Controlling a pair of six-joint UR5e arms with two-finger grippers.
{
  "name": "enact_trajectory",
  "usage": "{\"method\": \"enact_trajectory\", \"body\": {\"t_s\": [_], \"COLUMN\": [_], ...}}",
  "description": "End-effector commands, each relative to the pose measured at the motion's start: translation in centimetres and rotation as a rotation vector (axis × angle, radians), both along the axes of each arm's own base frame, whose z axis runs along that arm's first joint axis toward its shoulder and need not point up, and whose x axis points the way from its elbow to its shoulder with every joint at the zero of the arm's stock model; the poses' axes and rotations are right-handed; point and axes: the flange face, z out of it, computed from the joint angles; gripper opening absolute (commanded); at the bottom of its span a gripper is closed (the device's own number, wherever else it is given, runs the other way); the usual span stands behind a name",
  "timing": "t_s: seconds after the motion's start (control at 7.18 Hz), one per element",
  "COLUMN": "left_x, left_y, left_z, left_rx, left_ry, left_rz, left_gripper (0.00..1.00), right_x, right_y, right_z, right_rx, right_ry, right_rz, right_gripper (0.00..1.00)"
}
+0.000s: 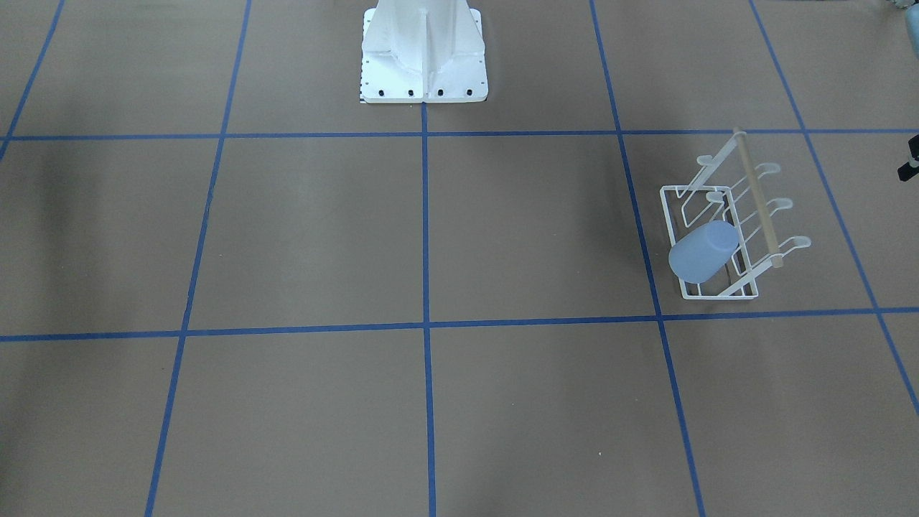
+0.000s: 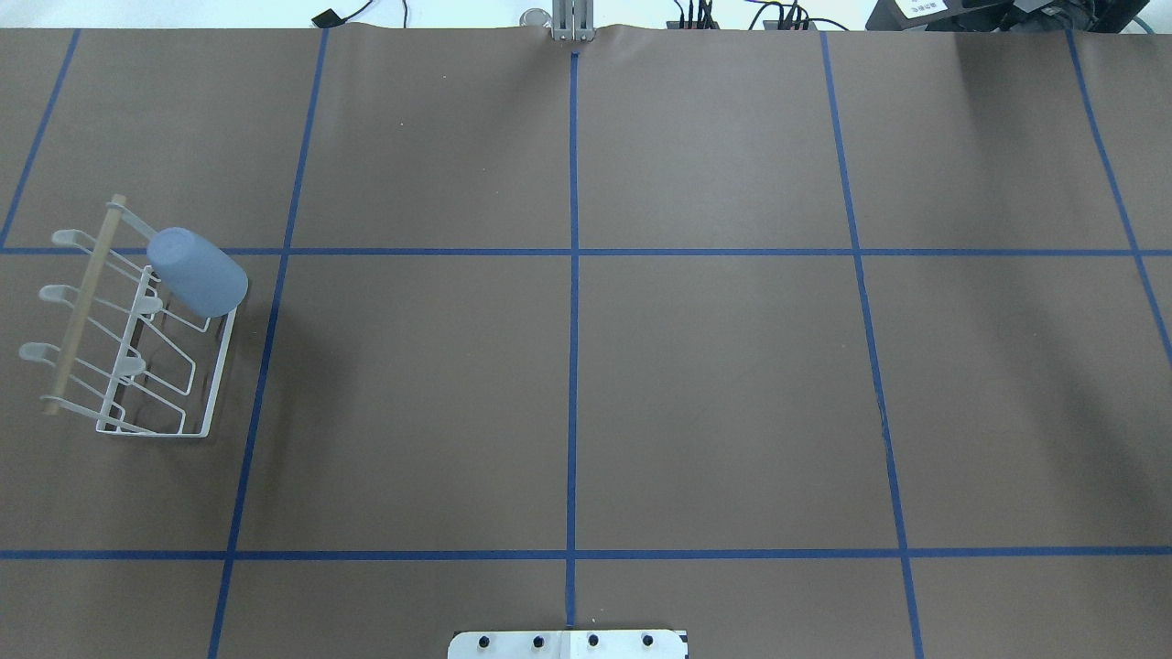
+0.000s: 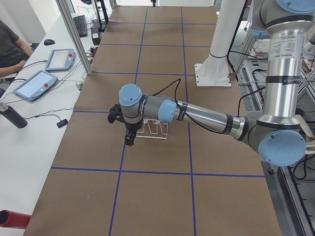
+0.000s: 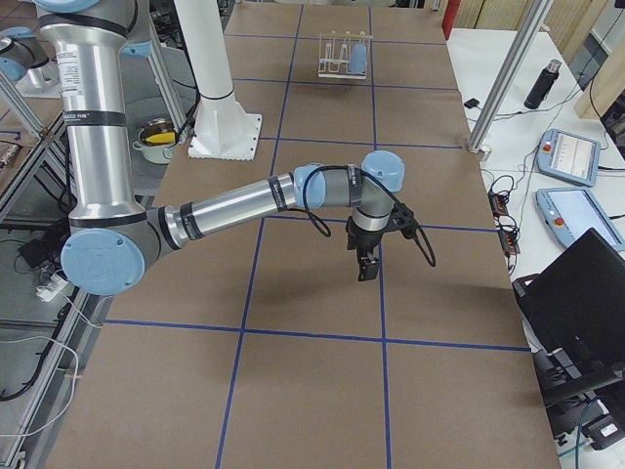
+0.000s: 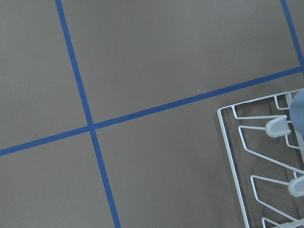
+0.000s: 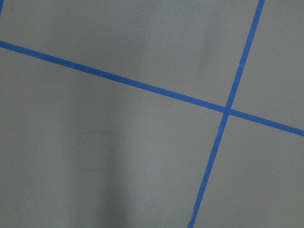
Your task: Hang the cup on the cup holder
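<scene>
Cup (image 2: 197, 273) tilted on cup holder (image 2: 82, 307), at left | hang looks done | left gripper (image 3: 129, 137), right gripper (image 4: 368, 266): grip unreadable | next: confirm seating

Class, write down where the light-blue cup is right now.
In the overhead view the cup sits tilted on the cup holder, at its end farthest from the robot base, on the table's left side.

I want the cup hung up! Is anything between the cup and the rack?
Nothing visible is in the way: the cup already rests tilted on the cup holder, at one end.
</scene>
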Motion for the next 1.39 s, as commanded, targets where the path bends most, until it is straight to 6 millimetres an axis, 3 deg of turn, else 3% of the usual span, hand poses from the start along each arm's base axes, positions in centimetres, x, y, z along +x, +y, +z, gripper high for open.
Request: {"method": "enact_trajectory", "body": {"t_s": [0.0, 0.28, 0.56, 0.84, 1.25], "left_x": [-0.1, -0.1, 0.1, 0.1, 0.1], "left_y": [0.2, 0.1, -0.1, 0.0, -0.2], "left_z": [-0.6, -0.6, 0.0, 1.1, 4.0], "left_rx": [0.011, 0.011, 0.001, -0.019, -0.078], "left_ry": [0.001, 0.001, 0.001, -0.003, -0.011], "left_rz": [-0.002, -0.002, 0.002, 0.004, 0.004], "left_gripper": [0.98, 0.99, 0.98, 0.99, 0.99], "right_x": [-0.4, -0.3, 1.2, 3.0, 3.5], "right_y": [0.3, 0.4, 0.7, 1.3, 1.5], "right_z": [0.3, 0.4, 0.8, 1.5, 1.6], "right_rx": [0.001, -0.007, -0.018, -0.044, -0.044], "right_ry": [0.001, 0.001, -0.004, -0.044, -0.044], "right_rz": [-0.013, -0.006, 0.024, 0.062, 0.072], "right_gripper": [1.00, 1.00, 1.00, 1.00, 1.00]}}
